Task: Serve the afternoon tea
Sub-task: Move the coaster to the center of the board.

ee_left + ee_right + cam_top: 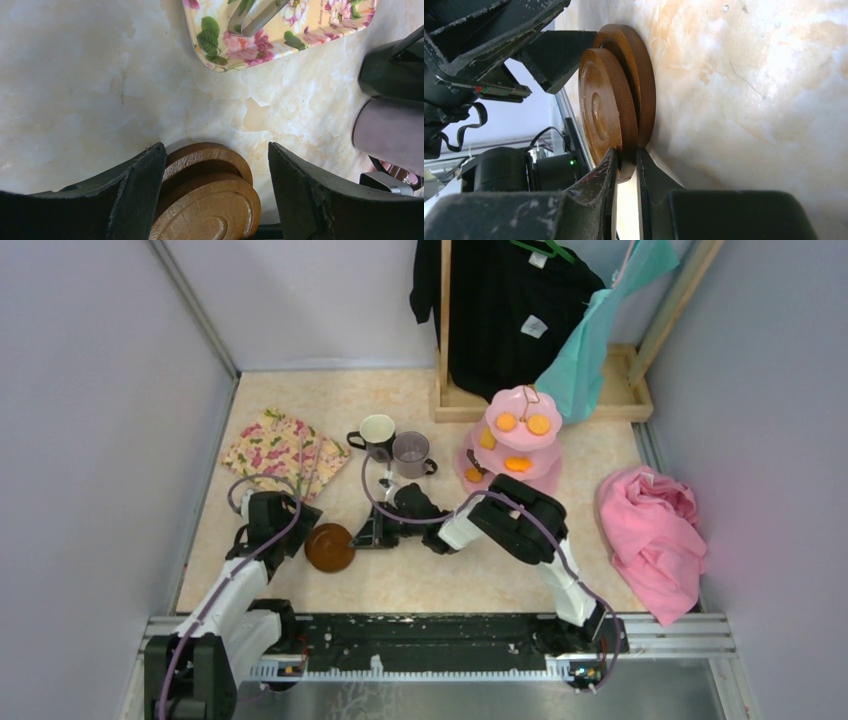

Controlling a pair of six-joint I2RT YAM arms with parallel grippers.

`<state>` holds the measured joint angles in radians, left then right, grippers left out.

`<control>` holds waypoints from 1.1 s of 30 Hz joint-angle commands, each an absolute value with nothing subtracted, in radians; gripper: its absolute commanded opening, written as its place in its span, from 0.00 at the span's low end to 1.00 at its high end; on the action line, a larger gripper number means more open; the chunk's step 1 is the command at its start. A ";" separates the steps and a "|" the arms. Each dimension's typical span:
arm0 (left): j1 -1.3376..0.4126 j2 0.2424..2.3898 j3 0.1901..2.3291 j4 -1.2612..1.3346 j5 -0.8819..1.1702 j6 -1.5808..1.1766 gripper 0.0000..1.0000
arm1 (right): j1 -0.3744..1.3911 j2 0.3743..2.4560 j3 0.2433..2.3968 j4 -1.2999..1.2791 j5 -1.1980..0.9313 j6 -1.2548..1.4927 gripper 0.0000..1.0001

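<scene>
Two round brown coasters (329,547) lie stacked on the table. In the right wrist view my right gripper (625,157) is shut on the rim of the upper coaster (599,105), which still rests on the lower coaster (645,75). My left gripper (216,150) stands open, one finger on each side of the stack, and grips nothing. The black mug (376,432) and the smoky mug (411,453) stand side by side behind the coasters. The pink three-tier stand (520,440) carries orange snacks (538,424).
A flower-patterned tray (283,447) lies at the back left, its corner (280,35) just beyond the left fingers. A pink cloth (650,530) is heaped at the right. A wooden rack with a black shirt (510,310) stands at the back.
</scene>
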<state>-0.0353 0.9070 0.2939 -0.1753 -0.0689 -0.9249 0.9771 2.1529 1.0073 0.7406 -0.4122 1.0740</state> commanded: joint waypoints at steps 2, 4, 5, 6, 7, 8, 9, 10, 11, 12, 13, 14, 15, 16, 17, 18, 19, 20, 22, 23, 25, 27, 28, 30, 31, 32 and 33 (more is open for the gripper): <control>-0.051 0.938 0.221 -0.328 -0.013 -0.930 0.82 | 0.949 2.055 0.969 0.761 -0.387 1.028 0.08; -0.051 0.936 0.220 -0.328 -0.013 -0.929 0.83 | 0.944 2.037 0.958 0.757 -0.387 1.018 0.07; -0.052 0.934 0.219 -0.328 -0.014 -0.930 0.83 | 0.942 2.026 0.952 0.756 -0.387 1.015 0.07; -0.051 0.931 0.218 -0.328 -0.013 -0.930 0.83 | 0.939 2.019 0.943 0.757 -0.387 1.015 0.08; -0.052 0.930 0.218 -0.328 -0.012 -0.929 0.83 | 0.936 2.010 0.934 0.762 -0.387 1.014 0.07; -0.051 0.928 0.218 -0.328 -0.011 -0.930 0.83 | 0.931 2.004 0.922 0.766 -0.386 1.015 0.07; -0.051 0.928 0.217 -0.328 -0.012 -0.930 0.83 | 0.928 1.994 0.912 0.769 -0.385 1.017 0.07; -0.051 0.927 0.216 -0.328 -0.011 -0.930 0.83 | 0.924 1.985 0.893 0.773 -0.382 1.016 0.07; -0.052 0.925 0.215 -0.327 -0.009 -0.929 0.83 | 0.919 1.973 0.882 0.775 -0.379 1.016 0.07; -0.052 0.921 0.213 -0.327 -0.008 -0.929 0.83 | 0.913 1.961 0.867 0.778 -0.374 1.016 0.07; -0.051 0.917 0.211 -0.327 -0.008 -0.931 0.83 | 0.907 1.951 0.842 0.782 -0.370 1.016 0.07; -0.052 0.913 0.210 -0.327 -0.008 -0.931 0.83 | 0.899 1.938 0.820 0.788 -0.365 1.017 0.07; -0.052 0.908 0.206 -0.325 -0.006 -0.932 0.83 | 0.891 1.923 0.799 0.796 -0.359 1.018 0.07; -0.052 0.903 0.204 -0.324 -0.005 -0.934 0.83 | 0.881 1.910 0.776 0.802 -0.353 1.020 0.07; -0.051 0.900 0.201 -0.323 -0.001 -0.935 0.83 | 0.870 1.897 0.756 0.809 -0.349 1.020 0.07; -0.052 0.899 0.198 -0.320 0.002 -0.937 0.83 | 0.859 1.883 0.734 0.814 -0.343 1.022 0.07; -0.052 0.898 0.196 -0.316 0.006 -0.938 0.83 | 0.849 1.870 0.715 0.821 -0.336 1.024 0.07; -0.051 0.899 0.193 -0.310 0.011 -0.941 0.83 | 0.840 1.858 0.695 0.825 -0.330 1.024 0.07; -0.052 0.904 0.188 -0.298 0.020 -0.946 0.83 | 0.822 1.837 0.663 0.837 -0.319 1.030 0.07; -0.052 0.905 0.186 -0.292 0.025 -0.949 0.83 | 0.813 1.826 0.649 0.841 -0.312 1.031 0.07; -0.054 0.910 0.180 -0.277 0.035 -0.959 0.82 | 0.797 1.806 0.623 0.844 -0.298 1.035 0.08; -0.057 0.915 0.175 -0.259 0.041 -0.966 0.82 | 0.781 1.791 0.597 0.852 -0.283 1.044 0.08; -0.060 0.922 0.175 -0.251 0.045 -0.969 0.82 | 0.774 1.783 0.584 0.856 -0.274 1.047 0.08; -0.066 0.934 0.175 -0.234 0.047 -0.973 0.82 | 0.761 1.767 0.559 0.861 -0.259 1.054 0.08; -0.068 0.942 0.176 -0.223 0.050 -0.975 0.82 | 0.754 1.759 0.546 0.862 -0.254 1.055 0.08; -0.071 0.954 0.175 -0.208 0.052 -0.976 0.82 | 0.748 1.751 0.535 0.862 -0.244 1.058 0.08; -0.075 0.963 0.178 -0.200 0.053 -0.978 0.82 | 0.741 1.743 0.522 0.863 -0.236 1.062 0.08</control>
<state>-0.0513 0.8955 0.2440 -0.0731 0.0147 -0.9699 0.7654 1.8076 0.5556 0.7944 -0.2897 1.0527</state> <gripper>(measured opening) 0.819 0.140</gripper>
